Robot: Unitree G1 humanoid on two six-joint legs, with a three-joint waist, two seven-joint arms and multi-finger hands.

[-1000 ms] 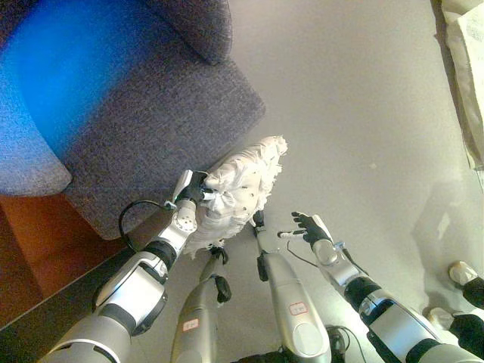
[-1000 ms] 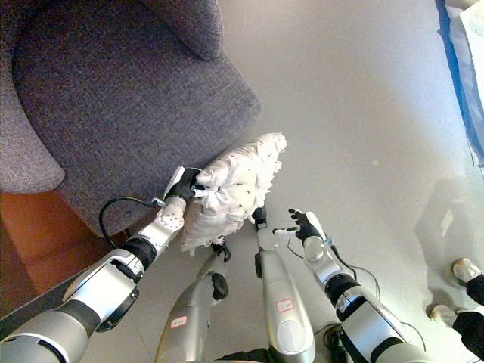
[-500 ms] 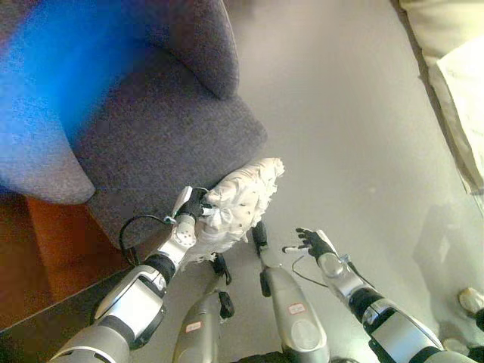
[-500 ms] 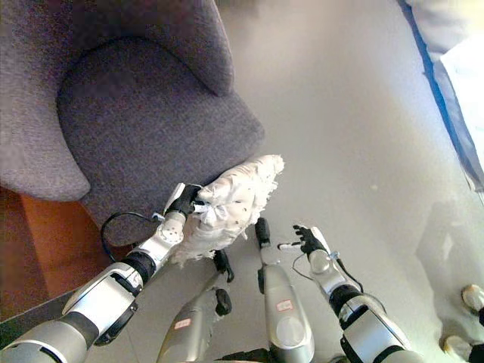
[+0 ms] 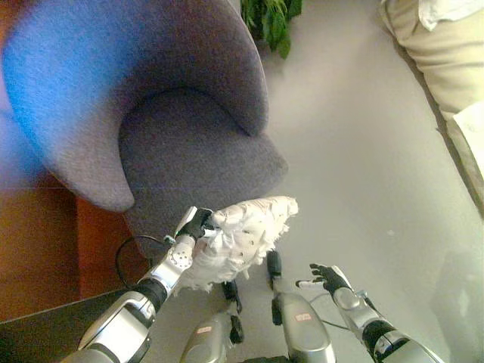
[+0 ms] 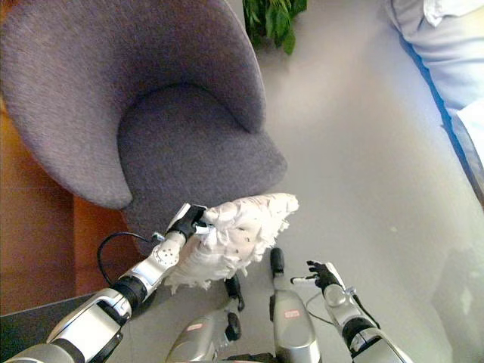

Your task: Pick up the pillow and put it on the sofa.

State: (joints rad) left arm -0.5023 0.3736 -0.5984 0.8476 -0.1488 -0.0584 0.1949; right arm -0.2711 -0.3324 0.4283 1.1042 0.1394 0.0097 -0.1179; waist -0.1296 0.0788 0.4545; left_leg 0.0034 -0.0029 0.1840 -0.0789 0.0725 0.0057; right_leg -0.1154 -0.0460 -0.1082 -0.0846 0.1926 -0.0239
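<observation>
My left hand (image 6: 189, 221) grips the white, frilly pillow (image 6: 238, 236) at its upper left corner, fingers (image 5: 198, 224) clenched into the ruffled cloth, and holds it up off the grey floor (image 6: 363, 166). The pillow hangs slantwise from that one corner, its far tip pointing right and its lower end drooping toward my forearm. It sits just in front of the front edge of the grey upholstered sofa (image 6: 181, 144), overlapping that edge in both eye views; whether the cloth touches the upholstery I cannot tell.

My right hand (image 6: 324, 275) hovers low on the right, well apart from the pillow, fingers (image 5: 321, 271) spread and relaxed, holding nothing and touching nothing.

The sofa's rounded seat lies open beyond the pillow, with nothing on the cushion, walled by a high curved back at the far side and an armrest at the left. To its left a reddish-brown upright wall panel borders the upholstery. At the top, behind the sofa's back, green plant leaves (image 6: 274, 21) show. Along the right edge a pale cushioned piece of furniture (image 5: 439, 53) runs down the frame, with a broad stretch of bare grey floor between it and the sofa.
</observation>
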